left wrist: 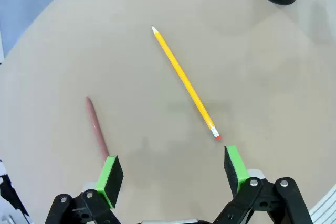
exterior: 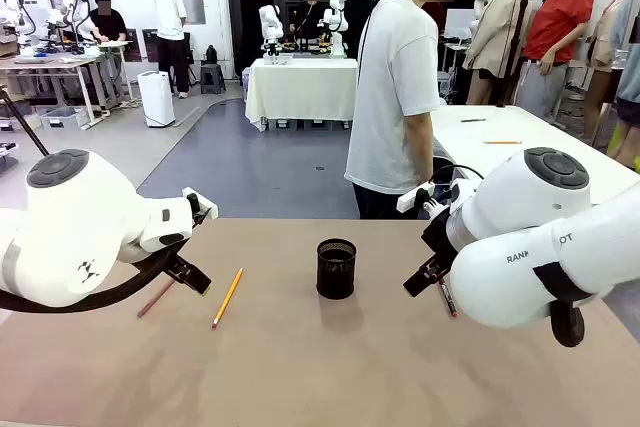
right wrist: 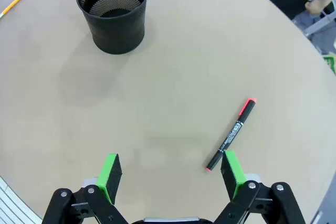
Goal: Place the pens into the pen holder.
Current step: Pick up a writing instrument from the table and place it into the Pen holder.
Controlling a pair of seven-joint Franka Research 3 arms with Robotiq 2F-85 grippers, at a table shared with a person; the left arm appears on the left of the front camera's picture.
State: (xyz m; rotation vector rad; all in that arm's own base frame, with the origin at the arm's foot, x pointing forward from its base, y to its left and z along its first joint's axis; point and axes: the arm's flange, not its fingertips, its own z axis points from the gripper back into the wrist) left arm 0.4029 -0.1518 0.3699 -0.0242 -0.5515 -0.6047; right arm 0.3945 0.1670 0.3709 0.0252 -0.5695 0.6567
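My left hand (left wrist: 173,170) and right hand (right wrist: 170,168) both hang with fingers apart, holding nothing. All three pens lie flat on the table (right wrist: 173,77), outside the upright mesh pen holder (right wrist: 113,19). The black marker (right wrist: 231,135) lies diagonally, its near red end beside one pad, but well below it, so closing here would not touch it. The yellow pencil (left wrist: 185,83) slants with its tip away from me, and the reddish-brown pencil (left wrist: 96,127) may roll.

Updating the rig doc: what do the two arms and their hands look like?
Both arms, left arm and right arm, are glossy white rounded shells with dark grey joint caps; the right bears black lettering. The left hand and right hand are black linkages with green pads.
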